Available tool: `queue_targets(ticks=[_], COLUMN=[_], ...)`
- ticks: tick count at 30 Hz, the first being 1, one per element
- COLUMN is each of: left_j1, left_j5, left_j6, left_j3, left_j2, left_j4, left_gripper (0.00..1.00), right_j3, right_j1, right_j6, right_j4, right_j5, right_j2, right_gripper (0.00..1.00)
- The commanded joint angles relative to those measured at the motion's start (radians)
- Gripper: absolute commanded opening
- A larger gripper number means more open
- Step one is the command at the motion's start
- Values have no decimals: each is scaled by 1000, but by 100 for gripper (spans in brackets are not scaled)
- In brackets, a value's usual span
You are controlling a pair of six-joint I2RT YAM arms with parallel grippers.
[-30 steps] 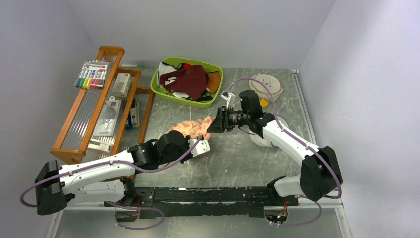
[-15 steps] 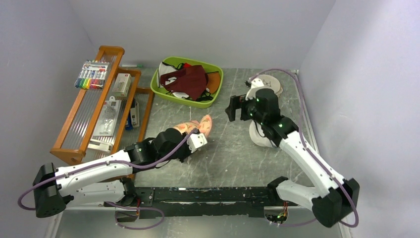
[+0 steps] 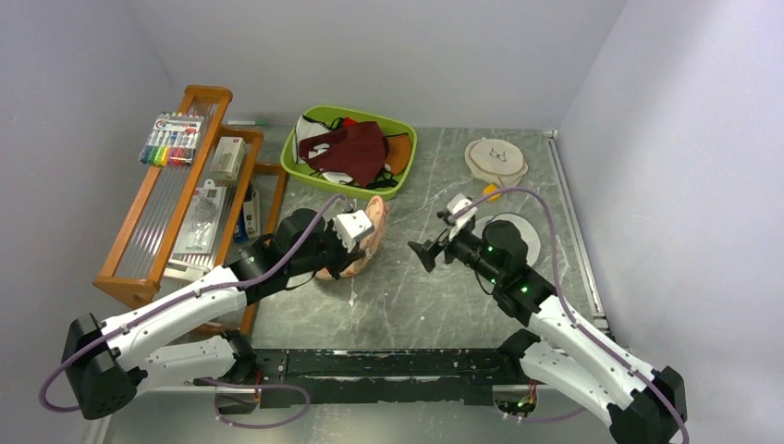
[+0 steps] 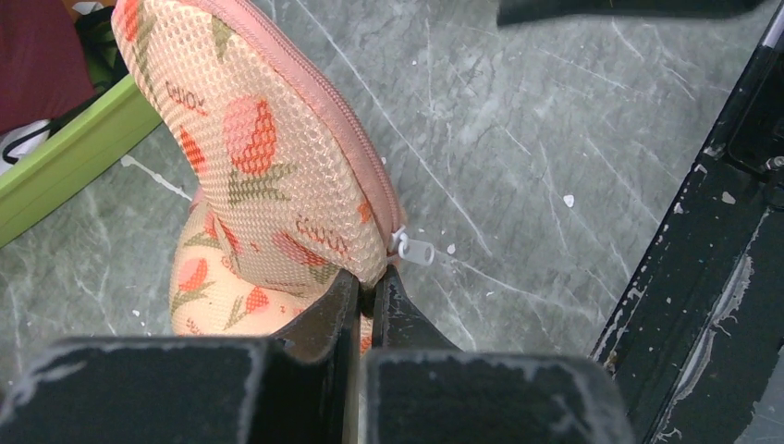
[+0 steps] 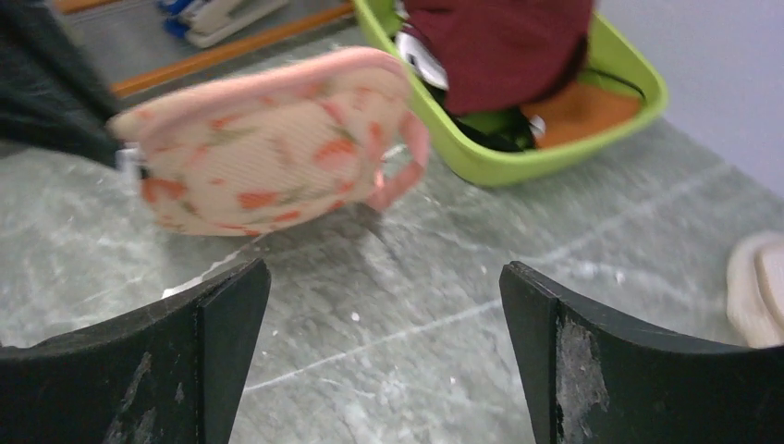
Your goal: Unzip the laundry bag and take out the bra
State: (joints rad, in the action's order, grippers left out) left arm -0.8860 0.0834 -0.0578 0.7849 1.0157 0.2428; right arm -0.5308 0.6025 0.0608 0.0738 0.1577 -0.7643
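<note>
Right fingers, spread, have backed off to 3 o'clock of the bag. Left fingers pinch its zip end, raised at the tray's 6 o'clock. The zip looks shut; bra unseen.

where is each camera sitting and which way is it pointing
Top external: high above and behind the arm bases, looking down on the table; both arms show whole, with the left gripper and the right gripper.
Left wrist: on the left arm, looking along its shut fingers at the laundry bag, pinched near the zip pull.
Right wrist: on the right arm, looking low across the table between its open fingers toward the bag and the green tray.
Shared: both wrist views show the bag and the tray.
</note>
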Motion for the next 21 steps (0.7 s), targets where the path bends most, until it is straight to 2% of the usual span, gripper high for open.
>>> queue_targets(ticks=[1, 6, 13, 17, 21], left_j1=[31, 70, 123, 140, 151], left_j5=[81, 118, 226, 252, 258], left_j6=[20, 39, 51, 50, 55], left_j3=[58, 62, 80, 82, 82], left_j2=[37, 56, 87, 95, 101], left_j4=[23, 29, 42, 46, 51], left_gripper=[7, 7, 7, 7, 7], right_j3=[-8, 50, 36, 54, 74], right_j1=[123, 320, 537, 598, 606], right_j6=[237, 498, 783, 940, 991], right_j4=[109, 209, 290, 385, 465], right_j5=[79, 12, -181, -286, -322], right_j2=[-28, -49, -221, -294, -324], right_gripper=[94, 89, 83, 76, 69])
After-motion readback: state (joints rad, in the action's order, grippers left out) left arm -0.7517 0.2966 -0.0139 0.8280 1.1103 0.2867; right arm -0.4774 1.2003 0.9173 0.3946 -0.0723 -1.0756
